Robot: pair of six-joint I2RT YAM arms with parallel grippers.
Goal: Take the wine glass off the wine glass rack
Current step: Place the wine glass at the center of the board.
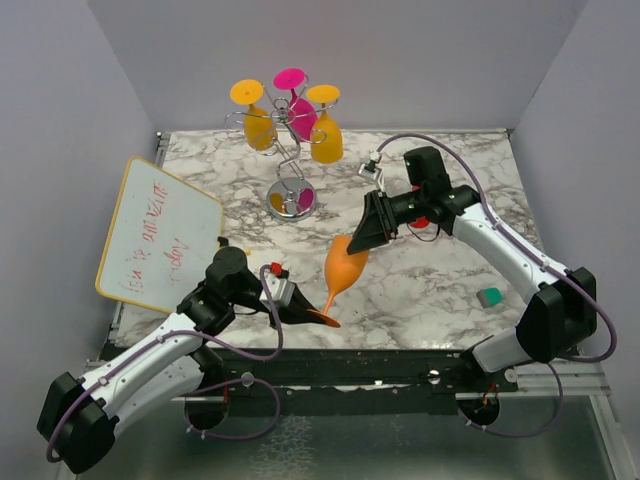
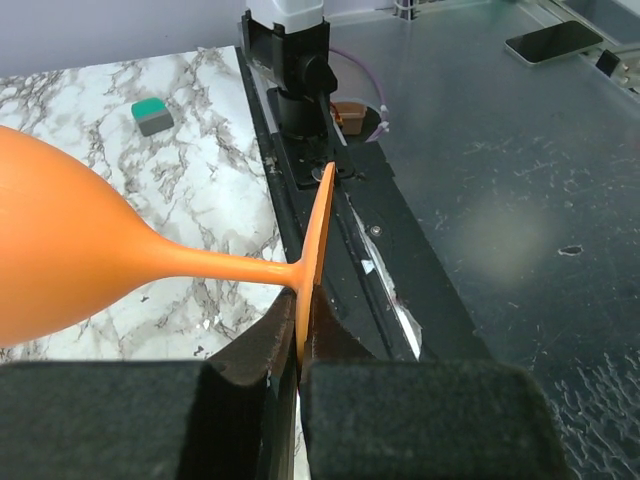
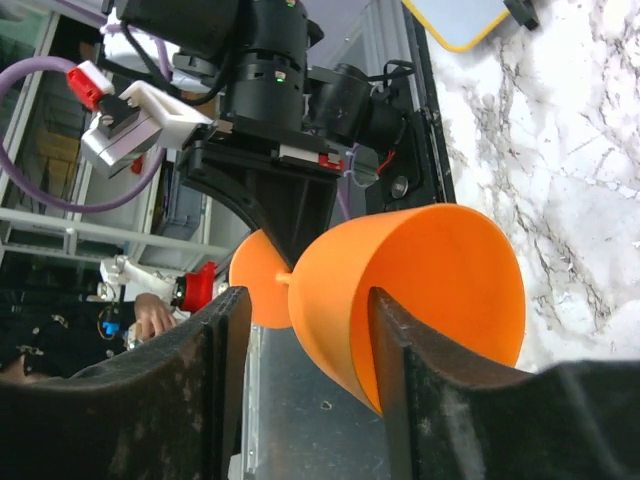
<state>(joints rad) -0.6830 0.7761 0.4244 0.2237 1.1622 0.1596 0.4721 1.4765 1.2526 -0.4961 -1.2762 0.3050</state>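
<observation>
Wine glass [image 1: 345, 268] (the orange one) is off the wine glass rack [image 1: 291, 190]. In the top view it lies tilted just below centre between my two arms, well apart from the rack at upper centre. Left gripper [image 2: 300, 365] is clamped on the edge of the glass's foot. Only the left wrist view shows that pinch cleanly, with a pad on either side of the thin disc. Right gripper [image 3: 310, 295] stands partly open at the bowl's mouth. In the right wrist view one finger [image 3: 215, 370] is clear of the bowl. The other crosses in front of it, and I cannot tell whether it touches. Three more glasses [image 1: 325, 135] hang on the rack, seen only from above.
</observation>
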